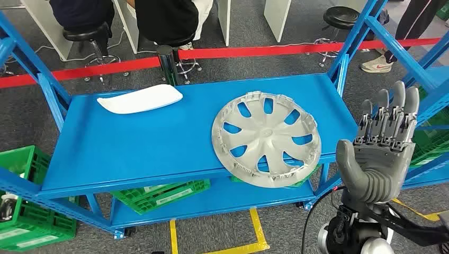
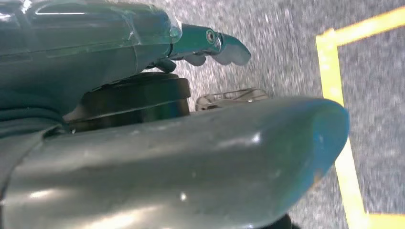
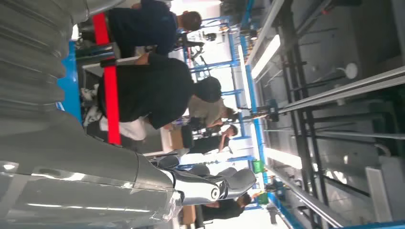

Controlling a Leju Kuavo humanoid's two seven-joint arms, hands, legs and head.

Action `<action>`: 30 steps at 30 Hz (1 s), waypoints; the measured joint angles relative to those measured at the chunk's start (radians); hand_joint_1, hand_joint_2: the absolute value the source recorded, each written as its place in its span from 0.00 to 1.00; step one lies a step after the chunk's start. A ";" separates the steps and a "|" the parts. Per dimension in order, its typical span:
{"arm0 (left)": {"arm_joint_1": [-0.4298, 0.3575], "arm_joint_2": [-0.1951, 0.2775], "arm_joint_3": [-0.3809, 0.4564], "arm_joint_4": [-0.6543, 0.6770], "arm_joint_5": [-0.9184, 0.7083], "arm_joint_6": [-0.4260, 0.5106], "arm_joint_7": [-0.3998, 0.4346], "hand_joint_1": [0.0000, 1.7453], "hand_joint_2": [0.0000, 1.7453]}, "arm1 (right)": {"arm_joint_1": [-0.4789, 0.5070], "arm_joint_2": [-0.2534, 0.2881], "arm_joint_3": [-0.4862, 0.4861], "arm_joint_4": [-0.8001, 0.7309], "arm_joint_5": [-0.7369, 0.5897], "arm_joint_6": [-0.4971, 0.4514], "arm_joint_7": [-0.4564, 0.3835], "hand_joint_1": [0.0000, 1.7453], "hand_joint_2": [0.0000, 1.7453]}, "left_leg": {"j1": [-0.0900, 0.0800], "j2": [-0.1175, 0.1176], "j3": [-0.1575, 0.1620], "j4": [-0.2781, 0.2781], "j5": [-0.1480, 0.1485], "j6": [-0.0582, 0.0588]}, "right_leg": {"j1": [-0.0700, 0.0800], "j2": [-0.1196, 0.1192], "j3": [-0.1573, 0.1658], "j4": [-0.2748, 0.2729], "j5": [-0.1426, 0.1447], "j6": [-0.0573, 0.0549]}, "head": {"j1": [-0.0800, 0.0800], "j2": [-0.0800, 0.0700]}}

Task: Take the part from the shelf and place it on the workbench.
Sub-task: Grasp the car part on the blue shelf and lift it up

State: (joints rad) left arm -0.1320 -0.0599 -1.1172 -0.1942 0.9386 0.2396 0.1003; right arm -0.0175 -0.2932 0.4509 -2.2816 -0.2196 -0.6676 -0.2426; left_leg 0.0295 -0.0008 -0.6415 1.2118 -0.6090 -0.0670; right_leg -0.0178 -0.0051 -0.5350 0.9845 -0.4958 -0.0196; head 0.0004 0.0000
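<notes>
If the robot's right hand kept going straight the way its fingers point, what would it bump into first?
Probably nothing soon. The right hand is raised with open fingers pointing up and away, beside the blue shelf, not at the silver wheel cover. Its wrist view looks out over seated people towards the ceiling, so the way looks free, though depth is unclear.

A silver wheel cover (image 1: 266,138) lies flat on the upper deck of the blue shelf (image 1: 132,143), toward its right front corner, with its near rim jutting slightly past the front edge, while a white curved panel (image 1: 140,99) rests well apart from it near the back left. The robot's right hand (image 1: 382,145) is raised just off the shelf's right end (back toward the camera, fingers straight and apart, holding nothing). Green crates (image 1: 159,193) sit below the deck and at the left, and a red barrier tape (image 1: 254,51) runs behind the shelf in front of seated people on stools (image 1: 95,39).
</notes>
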 joint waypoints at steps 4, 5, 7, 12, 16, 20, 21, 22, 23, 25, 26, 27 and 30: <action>0.003 0.001 0.000 0.000 0.002 -0.002 0.001 0.00 0.00 | -0.001 0.001 0.001 0.003 0.022 0.000 0.006 0.00 1.00 | 0.011 0.015 0.037 -0.119 0.093 -0.040 | -0.020 0.003 -0.001 0.045 -0.040 0.036 | -0.015 0.000; 0.004 0.000 0.001 0.000 0.003 -0.002 0.001 0.00 0.00 | -0.002 0.001 0.001 0.004 0.035 0.000 0.012 0.00 1.00 | 0.008 0.016 0.039 -0.127 0.088 -0.020 | -0.020 0.005 -0.005 0.057 -0.049 0.043 | -0.018 0.000; 0.004 -0.001 0.002 0.001 0.004 -0.003 0.001 0.00 0.00 | -0.004 -0.001 0.002 0.005 0.098 0.001 0.048 0.00 1.00 | 0.005 0.015 0.040 -0.133 0.075 0.021 | -0.018 0.006 -0.009 0.064 -0.052 0.046 | -0.010 0.000; 0.003 -0.002 0.004 0.001 0.003 -0.013 0.008 0.00 0.00 | -0.040 -0.038 0.009 0.017 0.509 0.079 0.374 0.00 1.00 | 0.000 0.014 0.042 -0.133 0.071 0.035 | -0.020 0.005 0.002 0.044 -0.047 0.051 | 0.010 0.000; 0.000 0.000 0.004 0.002 -0.012 -0.022 0.037 0.00 0.00 | -0.067 -0.085 0.018 0.053 0.668 0.165 0.529 0.00 1.00 | -0.002 0.010 0.042 -0.133 0.071 0.041 | -0.021 0.002 0.005 0.036 -0.045 0.061 | 0.013 0.000; -0.001 0.009 0.004 0.002 -0.024 -0.034 0.068 0.00 0.00 | -0.068 -0.124 0.028 0.076 0.755 0.227 0.604 0.00 1.00 | -0.002 0.006 0.042 -0.133 0.072 0.043 | -0.021 -0.001 0.007 0.033 -0.044 0.070 | 0.014 0.000; -0.001 0.012 0.004 0.002 -0.024 -0.037 0.072 0.00 0.00 | -0.068 -0.132 0.030 0.079 0.769 0.239 0.616 0.00 1.00 | -0.002 0.006 0.043 -0.133 0.072 0.043 | -0.021 -0.001 0.007 0.033 -0.044 0.072 | 0.014 0.000; 0.000 0.014 0.004 0.002 -0.025 -0.039 0.074 0.00 0.00 | -0.068 -0.138 0.032 0.082 0.778 0.246 0.624 0.00 1.00 | -0.002 0.005 0.043 -0.133 0.072 0.043 | -0.021 -0.001 0.007 0.033 -0.044 0.074 | 0.013 0.000; 0.000 0.016 0.004 0.002 -0.025 -0.040 0.076 0.00 0.00 | -0.068 -0.144 0.035 0.085 0.785 0.253 0.629 0.00 1.00 | -0.002 0.005 0.043 -0.133 0.072 0.043 | -0.021 -0.001 0.007 0.032 -0.044 0.075 | 0.013 0.000; 0.001 0.020 0.004 0.002 -0.027 -0.040 0.081 0.00 0.00 | -0.069 -0.155 0.041 0.092 0.807 0.281 0.650 0.00 1.00 | -0.002 0.005 0.044 -0.134 0.072 0.044 | -0.020 -0.002 0.007 0.032 -0.045 0.077 | 0.012 0.000; 0.001 0.022 0.004 0.002 -0.028 -0.040 0.083 0.00 0.00 | -0.071 -0.162 0.045 0.095 0.826 0.307 0.673 0.00 1.00 | -0.002 0.005 0.044 -0.135 0.073 0.044 | -0.020 -0.002 0.008 0.032 -0.045 0.077 | 0.012 0.000; 0.001 0.024 0.004 0.002 -0.029 -0.041 0.082 0.00 0.00 | -0.074 -0.169 0.050 0.099 0.849 0.341 0.703 0.00 1.00 | -0.002 0.005 0.045 -0.136 0.073 0.045 | -0.020 -0.002 0.008 0.032 -0.045 0.077 | 0.012 0.000; 0.001 0.031 0.003 0.002 -0.039 -0.049 0.077 0.00 0.00 | -0.084 -0.204 0.065 0.116 0.921 0.446 0.815 0.00 1.00 | -0.002 0.005 0.048 -0.139 0.074 0.045 | -0.020 -0.002 0.009 0.032 -0.045 0.077 | 0.011 0.000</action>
State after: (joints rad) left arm -0.1305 -0.0284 -1.1138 -0.1926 0.8992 0.1906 0.1777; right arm -0.1018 -0.4973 0.5155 -2.1655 0.7018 -0.2212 0.5720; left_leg 0.0274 0.0044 -0.5938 1.0730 -0.5349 -0.0220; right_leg -0.0377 -0.0070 -0.5260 1.0168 -0.5405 0.0574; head 0.0115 0.0000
